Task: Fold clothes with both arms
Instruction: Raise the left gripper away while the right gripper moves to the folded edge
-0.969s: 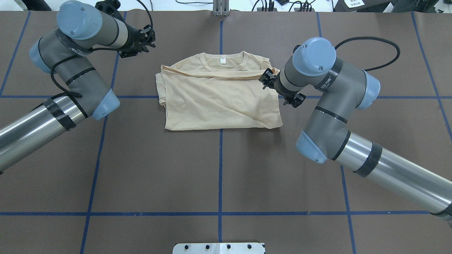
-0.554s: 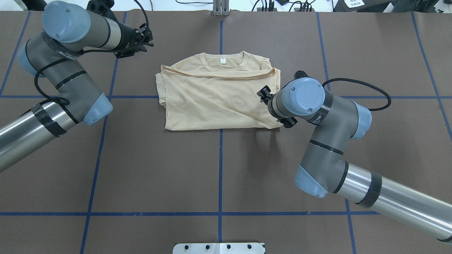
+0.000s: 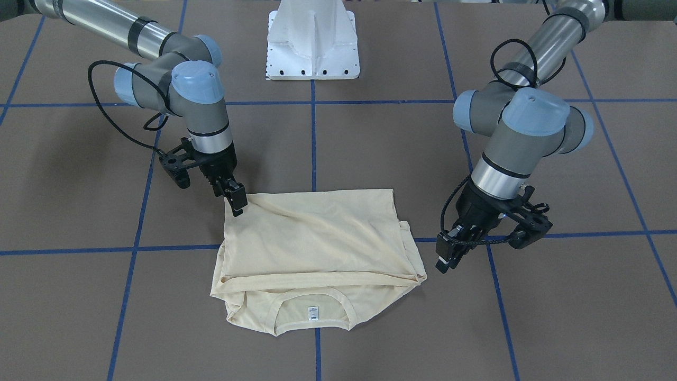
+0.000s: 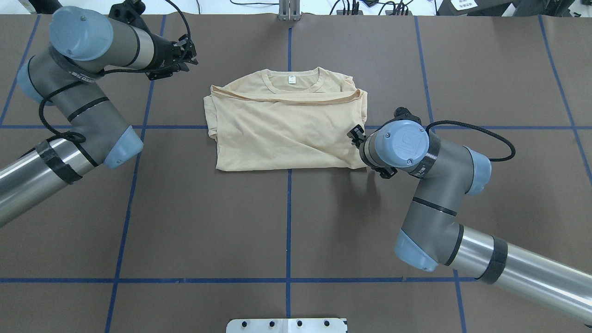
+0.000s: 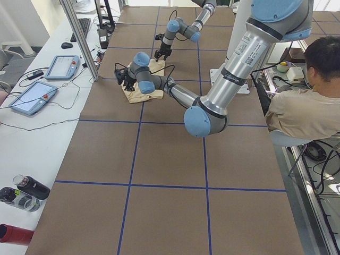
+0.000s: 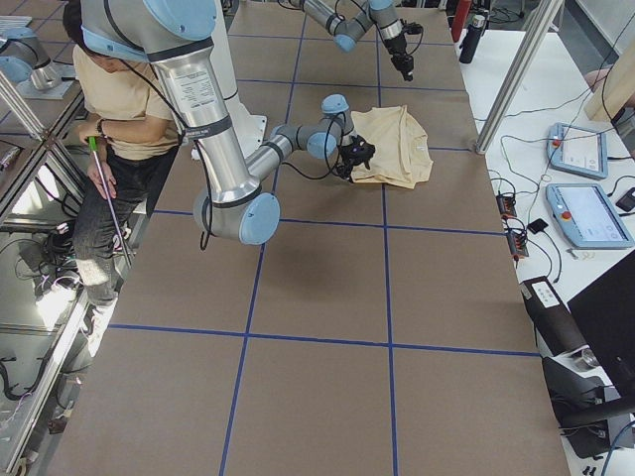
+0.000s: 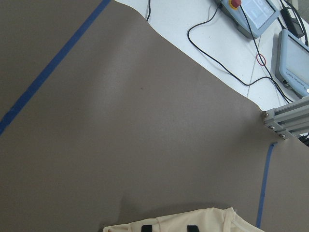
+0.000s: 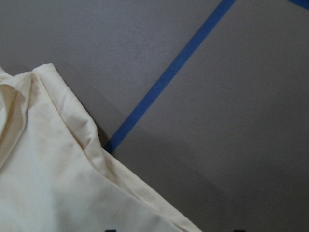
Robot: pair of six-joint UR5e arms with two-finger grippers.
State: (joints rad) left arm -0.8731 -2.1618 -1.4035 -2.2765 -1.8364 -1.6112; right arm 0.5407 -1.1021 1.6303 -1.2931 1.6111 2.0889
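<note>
right gripper (image 3: pixel 237 207): tips hidden under own wrist overhead | left gripper (image 3: pixel 444 263): gap too small to tell

Bright, even light from above covers the brown worktop (image 4: pixel 208 222), leaving only soft, faint shadows beneath the two arms (image 4: pixel 432 208). Their silver tubes carry pale streaks of glare. The right wrist close-up looks slightly soft; the wider views are sharp.

2 silver-grey arms (image 4: pixel 430 217), light-blue joint caps (image 4: pixel 401 143)
</note>
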